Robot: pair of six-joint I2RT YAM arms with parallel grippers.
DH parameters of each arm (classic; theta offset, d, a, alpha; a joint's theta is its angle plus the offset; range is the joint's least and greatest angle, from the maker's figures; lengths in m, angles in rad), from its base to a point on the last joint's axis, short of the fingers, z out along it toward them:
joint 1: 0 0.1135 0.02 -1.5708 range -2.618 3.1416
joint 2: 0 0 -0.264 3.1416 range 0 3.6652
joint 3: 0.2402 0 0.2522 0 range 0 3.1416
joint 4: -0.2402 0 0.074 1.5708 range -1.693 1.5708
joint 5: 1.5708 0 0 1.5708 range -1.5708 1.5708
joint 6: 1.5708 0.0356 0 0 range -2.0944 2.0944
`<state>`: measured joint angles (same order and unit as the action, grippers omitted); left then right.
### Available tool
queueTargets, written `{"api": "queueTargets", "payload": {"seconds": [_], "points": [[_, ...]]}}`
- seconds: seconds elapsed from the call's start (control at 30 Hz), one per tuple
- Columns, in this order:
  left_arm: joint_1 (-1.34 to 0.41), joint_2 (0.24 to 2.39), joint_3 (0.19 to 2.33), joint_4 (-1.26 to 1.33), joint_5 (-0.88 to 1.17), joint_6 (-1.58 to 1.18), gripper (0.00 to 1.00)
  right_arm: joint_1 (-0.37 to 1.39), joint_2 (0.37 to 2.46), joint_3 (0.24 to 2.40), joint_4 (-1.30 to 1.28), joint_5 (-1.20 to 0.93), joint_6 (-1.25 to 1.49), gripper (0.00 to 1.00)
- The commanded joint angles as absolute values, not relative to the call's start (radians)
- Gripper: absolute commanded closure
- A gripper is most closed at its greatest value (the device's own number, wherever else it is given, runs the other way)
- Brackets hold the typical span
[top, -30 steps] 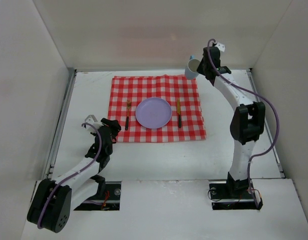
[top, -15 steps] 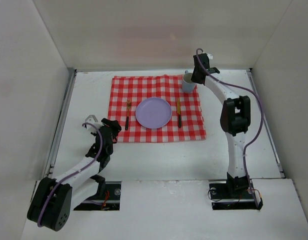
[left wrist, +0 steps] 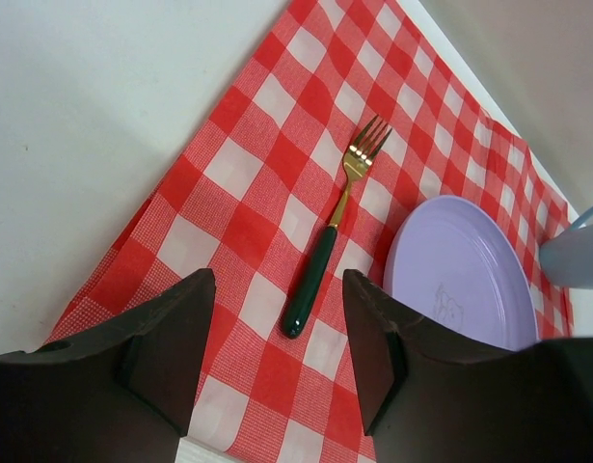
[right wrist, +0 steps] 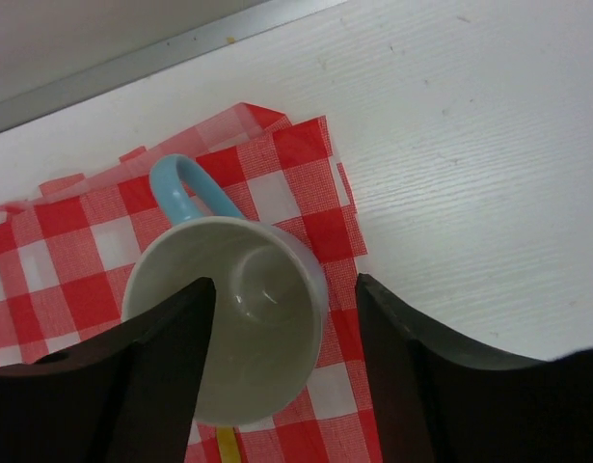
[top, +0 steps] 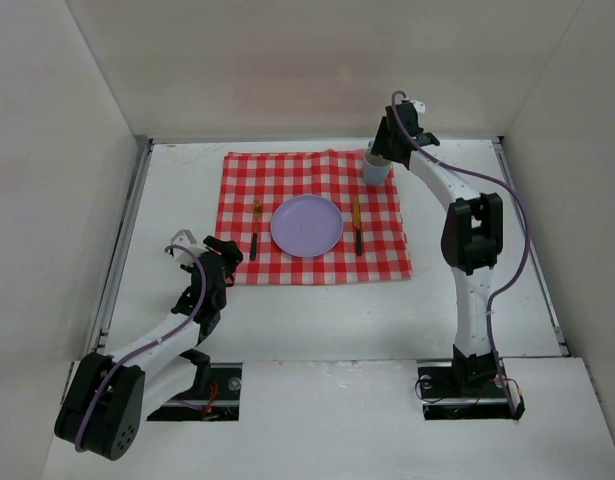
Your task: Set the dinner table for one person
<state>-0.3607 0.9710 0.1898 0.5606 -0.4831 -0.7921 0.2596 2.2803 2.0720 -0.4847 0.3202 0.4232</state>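
Open dinner table (top: 317,310) margins around cluttered cloth (top: 287,175)

1 plate (top: 306,225) | 1 fork (top: 255,229) | 1 knife (top: 357,226) | 1 mug (top: 375,170) (blue) | 1 cloth (top: 277,175)

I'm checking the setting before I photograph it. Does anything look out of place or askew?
Only one small thing: the far right corner of the checked cloth, beside the blue mug, looks folded and rumpled. The plate, fork and knife lie roughly straight, and the mug stands upright and empty.
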Motion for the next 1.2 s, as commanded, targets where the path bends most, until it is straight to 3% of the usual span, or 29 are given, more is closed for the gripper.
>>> {"api": "queueTargets", "payload": {"seconds": [0.0,0.2,0.4,0.47,0.53,0.6,0.63,0.7,0.77,1.0,1.07,1.17], "points": [[-0.366,0.953,0.187,0.615,-0.514,-0.772,0.46,0.274,2.097,2.043,-0.374,0.324,0.422,0.29],[-0.380,0.963,0.195,0.615,-0.528,-0.759,0.42,0.274,1.826,1.803,-0.218,0.325,0.428,0.11],[-0.401,0.960,0.204,0.617,-0.529,-0.752,0.31,0.258,1.528,1.372,0.000,0.337,0.517,0.07],[-0.418,0.951,0.209,0.618,-0.522,-0.741,0.29,0.265,1.452,1.190,0.098,0.339,0.570,0.09],[-0.436,0.946,0.218,0.621,-0.538,-0.726,0.27,0.266,1.396,1.013,0.184,0.341,0.618,0.18],[-0.447,0.957,0.235,0.626,-0.560,-0.709,0.15,0.278,1.346,0.866,0.251,0.348,0.667,0.36],[-0.453,0.960,0.238,0.626,-0.561,-0.701,0.00,0.284,1.313,0.794,0.290,0.353,0.695,0.49],[-0.472,0.966,0.244,0.620,-0.580,-0.678,0.00,0.298,1.246,0.671,0.371,0.356,0.719,0.66],[-0.479,0.962,0.245,0.609,-0.626,-0.666,0.00,0.308,1.189,0.589,0.384,0.367,0.733,0.74],[-0.449,0.871,0.261,0.448,-0.710,-0.715,0.00,0.309,1.186,0.448,0.393,0.391,0.804,0.81],[-0.418,0.864,0.278,0.363,-0.706,-0.751,0.00,0.314,1.221,0.431,0.429,0.376,0.816,0.77],[-0.357,0.848,0.282,0.223,-0.718,-0.831,0.00,0.314,1.273,0.436,0.468,0.332,0.819,0.62]]}}
